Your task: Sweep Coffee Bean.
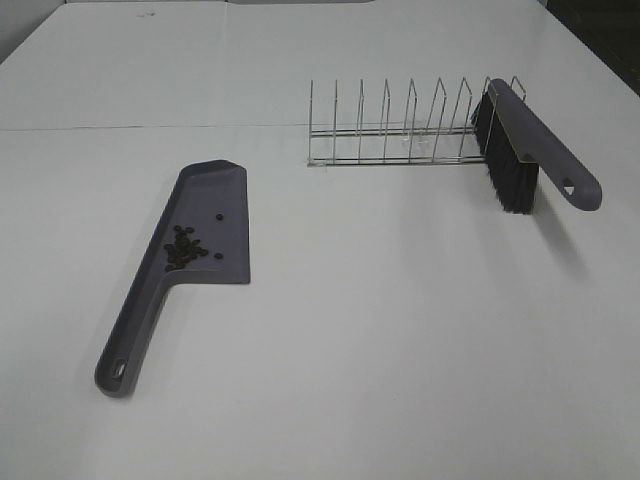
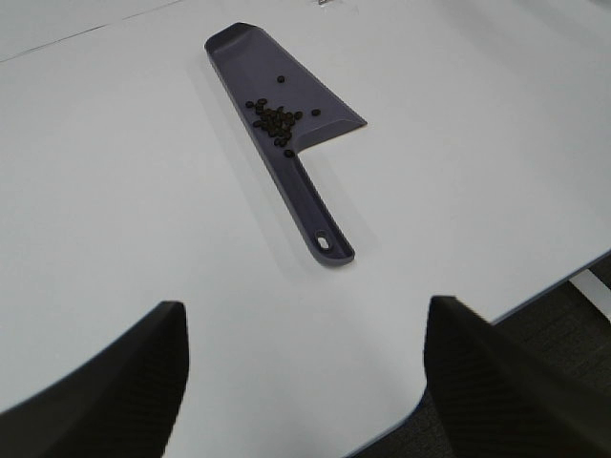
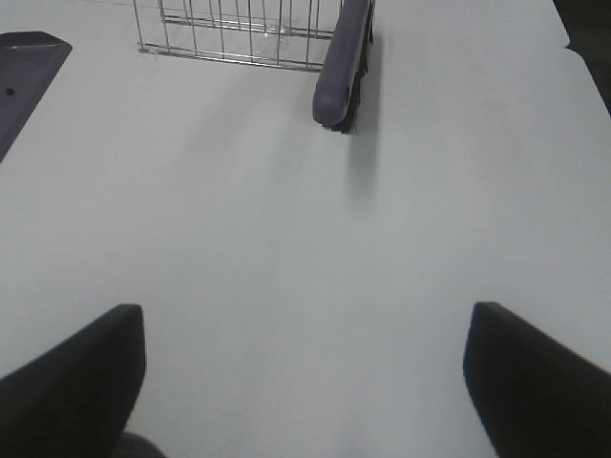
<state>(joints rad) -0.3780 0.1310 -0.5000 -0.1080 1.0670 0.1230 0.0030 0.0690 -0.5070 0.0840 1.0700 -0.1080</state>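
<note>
While the coffee beans (image 1: pixel 185 247) lie gathered on the blade of a grey dustpan (image 1: pixel 205 225), both arms hang back from the white table (image 1: pixel 400 340) with nothing in their grasp. The cluster sits on the pan's flat blade near the point where the handle begins, most of the beans bunched together, with a few strays lying apart from the heap further out on the blade. The dustpan rests flat on the left side of the table, its blade toward the far edge and its long handle, pierced by a hanging hole, angled back toward the near edge. Across the table, well apart from the pan, a wire dish rack (image 1: pixel 400 130) stands upright, and a grey hand brush (image 1: pixel 530 150) with black bristles leans at its right end, handle jutting out over the tabletop. The left wrist view shows the left gripper (image 2: pixel 301 372) with its dark fingers (image 2: pixel 143 372) spread wide and empty, poised above bare table short of the pan's handle. The right gripper (image 3: pixel 305 382) is likewise splayed wide and holds nothing, hovering over bare table, with the brush and rack lying beyond it.
</note>
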